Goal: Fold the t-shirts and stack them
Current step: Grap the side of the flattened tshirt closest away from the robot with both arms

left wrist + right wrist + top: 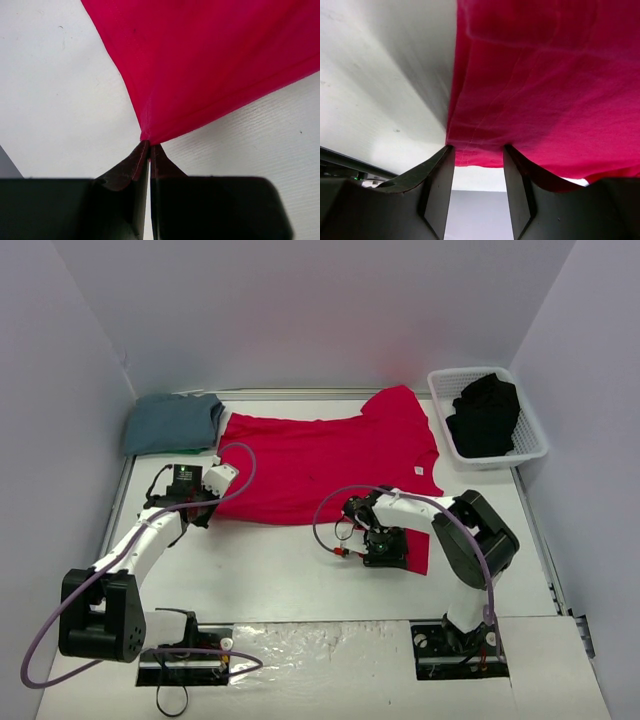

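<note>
A bright red t-shirt [320,455] lies spread across the middle of the table, with a white neck label near its right side. My left gripper [206,512] is at the shirt's near left corner. In the left wrist view this gripper [149,145] is shut on that corner of the red cloth [210,65]. My right gripper [403,549] is at the shirt's near right edge. In the right wrist view its jaws [478,150] stand apart with the red hem [545,90] hanging between them. A folded slate blue-grey t-shirt [172,423] lies at the back left. A black t-shirt [485,415] lies crumpled in the basket.
A white slatted basket [532,440] stands at the back right against the wall. White walls close in the table on the left, back and right. Both arm bases and their cables sit at the near edge.
</note>
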{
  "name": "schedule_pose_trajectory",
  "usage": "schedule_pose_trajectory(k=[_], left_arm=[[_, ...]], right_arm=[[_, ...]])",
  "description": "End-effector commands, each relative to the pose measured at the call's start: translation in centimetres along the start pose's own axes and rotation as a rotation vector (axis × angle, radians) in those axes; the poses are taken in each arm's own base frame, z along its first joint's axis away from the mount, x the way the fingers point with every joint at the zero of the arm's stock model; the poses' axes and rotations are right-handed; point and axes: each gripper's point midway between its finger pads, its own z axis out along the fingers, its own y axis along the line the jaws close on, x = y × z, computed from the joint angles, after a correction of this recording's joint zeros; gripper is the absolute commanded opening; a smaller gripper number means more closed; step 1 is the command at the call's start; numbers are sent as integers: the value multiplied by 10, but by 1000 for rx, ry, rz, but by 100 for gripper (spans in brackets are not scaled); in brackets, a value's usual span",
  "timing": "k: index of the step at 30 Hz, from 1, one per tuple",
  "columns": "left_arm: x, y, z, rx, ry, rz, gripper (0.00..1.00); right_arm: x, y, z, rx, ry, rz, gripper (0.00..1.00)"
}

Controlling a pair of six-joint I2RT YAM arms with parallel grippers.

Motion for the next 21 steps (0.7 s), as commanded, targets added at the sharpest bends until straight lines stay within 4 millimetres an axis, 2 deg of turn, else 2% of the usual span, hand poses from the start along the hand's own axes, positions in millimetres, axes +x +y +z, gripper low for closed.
schedule_pose_trajectory(k=[1, 6, 12, 18, 21], left_arm=[[-9, 5, -9, -12, -40, 3, 2], [-9, 5, -11, -13, -45, 8, 2], [-8, 4, -12, -13, -51, 11, 2], [-9, 3, -13, -5, -55, 15, 2], [-10, 3, -14, -6, -60, 15, 2]], right_arm=[[-10, 17, 9, -64, -7, 12, 39], [-15, 19, 14, -25, 40, 2, 38], [-16, 21, 22, -23, 66, 10, 24], [-18, 24, 11, -33, 29, 17, 22], [-18, 26, 3, -37, 9, 6, 17]])
